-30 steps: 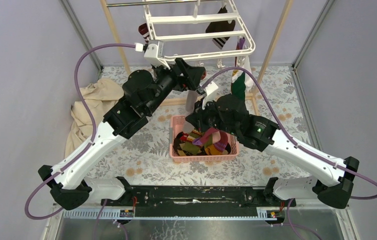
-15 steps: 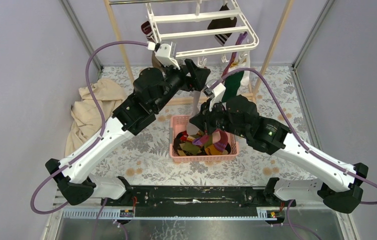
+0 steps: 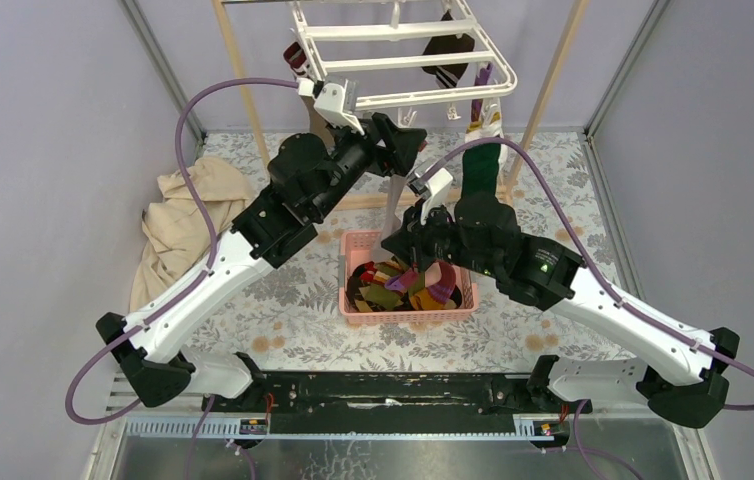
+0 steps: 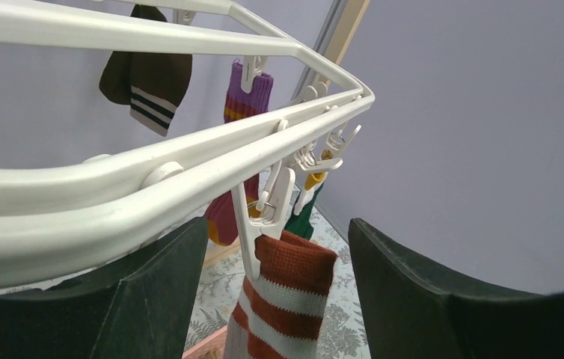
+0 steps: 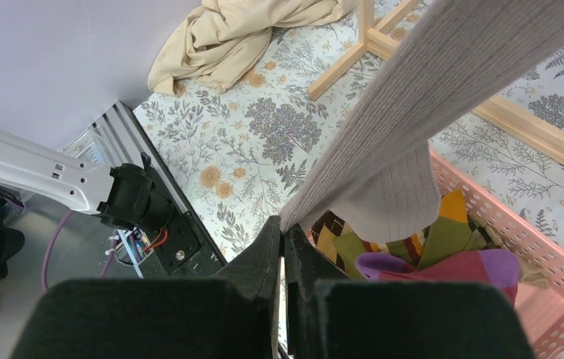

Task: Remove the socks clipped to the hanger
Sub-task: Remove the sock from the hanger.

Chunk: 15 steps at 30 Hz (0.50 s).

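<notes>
The left gripper (image 4: 275,228) is held with its fingers spread wide, one on each side of a white clip (image 4: 253,224) that hangs from the rim of the hanger (image 4: 152,176); the clip is not touched yet. In this clip the cuff of a striped sock (image 4: 283,299), red and white, is caught. The right gripper (image 5: 283,228) is pressed together on a grey sock (image 5: 414,127), which is drawn tight upward, its toe hanging over the pink basket (image 5: 533,247), where loose socks (image 5: 443,224) are lying. Whether the grey and the striped one are the same piece cannot be told. A brown sock (image 4: 148,75), a purple sock (image 4: 247,93) and a green sock (image 4: 303,218) are seen clipped further along. The step in hand is judged to be the release of the striped sock: the clip's upper arms must be squeezed by the left fingers, so that the sock can be pulled down.
</notes>
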Each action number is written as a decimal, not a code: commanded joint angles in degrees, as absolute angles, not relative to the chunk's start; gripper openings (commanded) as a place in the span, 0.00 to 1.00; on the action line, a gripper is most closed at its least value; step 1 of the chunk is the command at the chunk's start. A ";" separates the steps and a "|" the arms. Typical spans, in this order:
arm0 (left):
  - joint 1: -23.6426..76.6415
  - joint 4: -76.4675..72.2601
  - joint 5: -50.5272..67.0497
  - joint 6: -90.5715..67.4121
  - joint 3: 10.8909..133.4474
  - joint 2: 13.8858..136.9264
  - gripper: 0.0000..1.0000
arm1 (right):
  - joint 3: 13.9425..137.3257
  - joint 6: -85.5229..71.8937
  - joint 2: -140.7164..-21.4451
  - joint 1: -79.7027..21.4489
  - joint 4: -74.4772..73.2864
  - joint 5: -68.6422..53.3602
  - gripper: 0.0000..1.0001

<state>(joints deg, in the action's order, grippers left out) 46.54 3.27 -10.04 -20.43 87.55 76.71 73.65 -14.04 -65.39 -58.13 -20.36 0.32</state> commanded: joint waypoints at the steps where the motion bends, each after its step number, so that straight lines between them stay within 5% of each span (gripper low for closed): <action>1: 46.93 -3.01 -8.90 -18.38 88.03 77.76 0.74 | 73.94 -13.25 -63.47 -58.36 -20.26 -1.22 0.00; 9: 46.91 -6.82 -9.03 -18.70 85.76 77.23 0.68 | 72.33 -13.44 -63.02 -58.37 -20.30 -1.30 0.00; 15: 46.91 -10.17 -9.34 -19.74 82.25 76.12 0.80 | 70.02 -13.74 -62.31 -58.36 -19.81 -0.88 0.00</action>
<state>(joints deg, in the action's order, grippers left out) 46.54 -3.95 -10.02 -19.88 84.20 76.86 71.31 -13.93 -63.72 -58.13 -20.29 0.32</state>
